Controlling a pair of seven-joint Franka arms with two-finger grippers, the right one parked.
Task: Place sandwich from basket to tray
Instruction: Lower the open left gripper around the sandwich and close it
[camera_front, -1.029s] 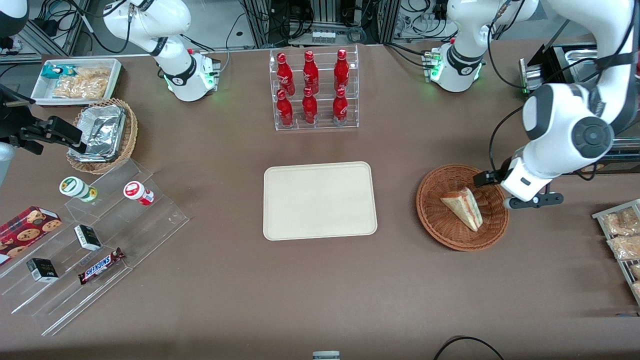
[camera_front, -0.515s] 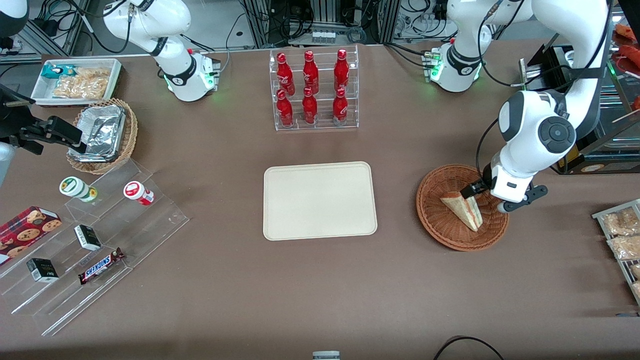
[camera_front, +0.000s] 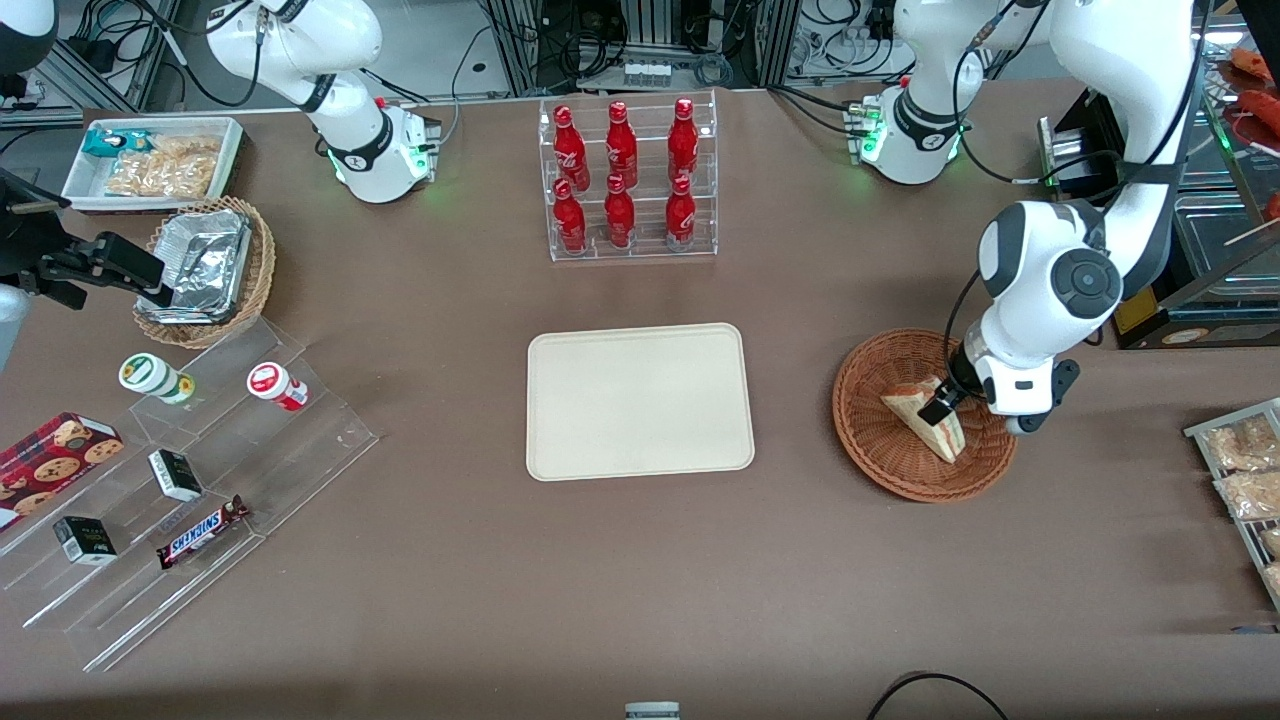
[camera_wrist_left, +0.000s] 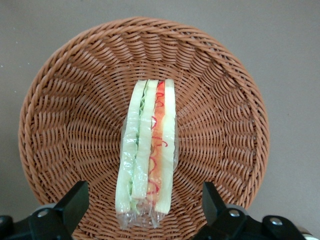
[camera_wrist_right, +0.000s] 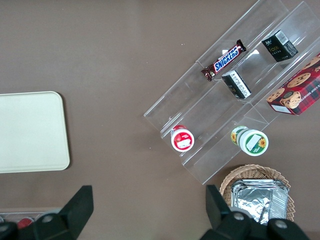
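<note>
The gripper (camera_wrist_left: 142, 210) hangs wide open and empty right above the sandwich (camera_wrist_left: 146, 155) in the basket (camera_wrist_left: 55, 125), and if its fingers squeeze too hard they could squash the soft bread.

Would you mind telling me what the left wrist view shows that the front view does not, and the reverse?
Only the left wrist view shows the sandwich's cut edge straight on, with the open gripper straddling its end, untouched. Only the front view shows the tray, bare, nearer the parked arm's end than the basket, the bottle rack, and the working arm over the basket. Both show the sandwich lying in the basket.
</note>
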